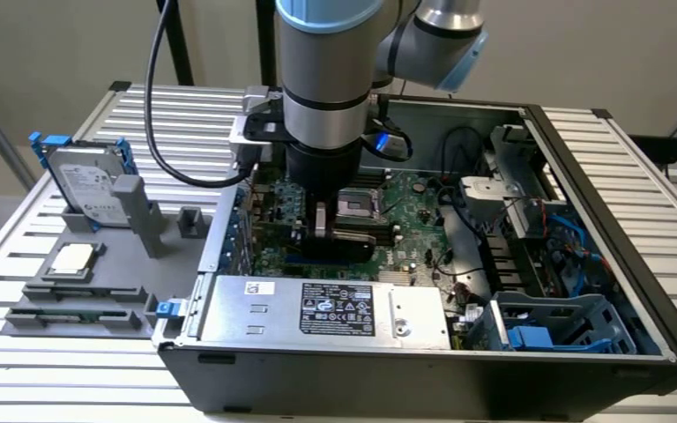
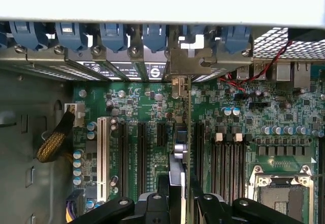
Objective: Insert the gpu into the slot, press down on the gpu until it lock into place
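A slatted table [image 1: 68, 379] carries an open computer case [image 1: 433, 383]. Inside it, over the motherboard [image 1: 415, 220], the pincer [image 2: 180, 206] is clamped on the upright gpu [image 1: 338, 247], edge-down at the expansion slots [image 2: 139, 148].

The arm [image 1: 324, 70] comes down from above with its grey last link plumb. A blue-capped joint [image 1: 447, 35] sits just beside it toward the exterior view's right, and the black wrist [image 1: 321, 172] points straight down. The gripper [image 1: 341, 231] hangs low beneath the wrist; seen from the wrist camera, its two black fingers [image 2: 163, 201] are drawn close together with their linkage arms splayed out to either side. They seem to be pinched on the thin edge of the gpu [image 2: 189, 132], though the contact itself is hard to make out.
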